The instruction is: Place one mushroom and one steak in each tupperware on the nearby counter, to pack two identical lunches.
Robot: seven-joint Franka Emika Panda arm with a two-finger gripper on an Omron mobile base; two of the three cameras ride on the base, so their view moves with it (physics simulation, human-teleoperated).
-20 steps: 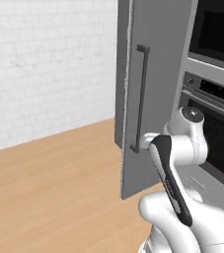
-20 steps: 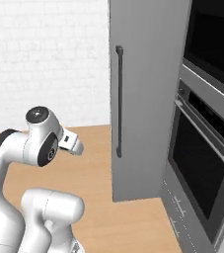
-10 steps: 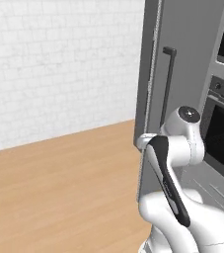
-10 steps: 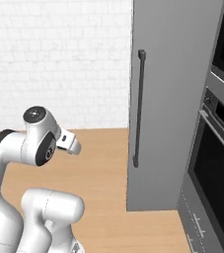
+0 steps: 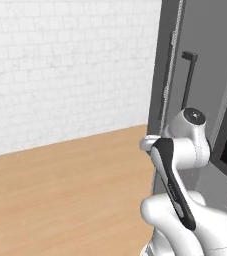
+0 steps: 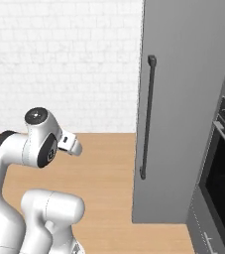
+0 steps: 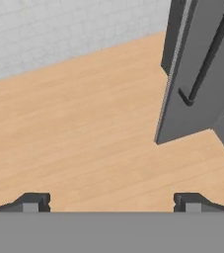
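A white brick wall point(image 5: 70, 65) fills the upper left of the left base view and the top of the right base view. Below it a light wooden floor point(image 5: 60, 200) spreads across the lower left of the left base view and takes up most of the hand view. A tall grey cabinet point(image 6: 183, 109) stands at the right of the right base view, with a long dark vertical handle point(image 6: 147, 116) near its left edge; in the hand view the same cabinet sits in the upper right. A dark oven front point(image 6: 223, 173) shows at the far right edge of the right base view. The gripper point(image 7: 111, 201) stands released, its two dark tips point(image 7: 32, 201) wide apart at the bottom of the hand view, with bare floor between them and the cabinet well apart, up and to the right.
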